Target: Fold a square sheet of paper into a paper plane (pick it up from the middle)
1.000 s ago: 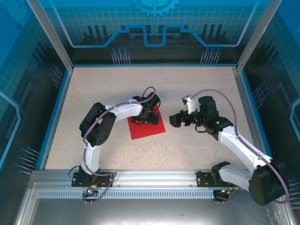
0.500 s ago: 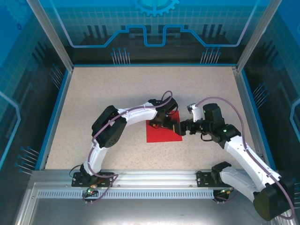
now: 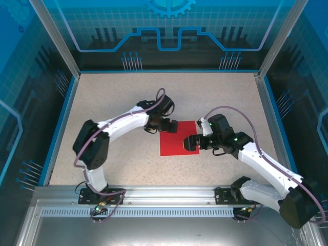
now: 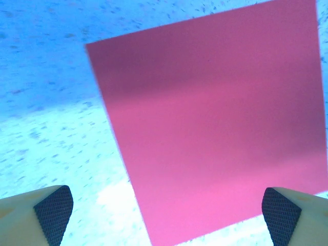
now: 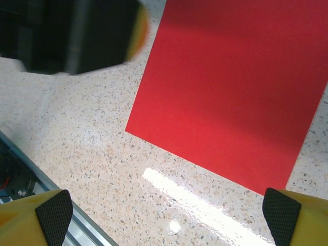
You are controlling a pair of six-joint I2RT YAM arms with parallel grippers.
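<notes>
Sheet [image 3: 177, 138] slid right, still unfolded; left fingers [image 3: 164, 126] backed to its far-left corner, right fingers [image 3: 192, 144] reached its right edge, both spread.

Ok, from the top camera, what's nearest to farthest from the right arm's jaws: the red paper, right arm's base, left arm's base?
1. red paper, right by them, mid-table.
2. right arm's base, table's near edge, right side.
3. left arm's base, near edge, far over on the left.
</notes>
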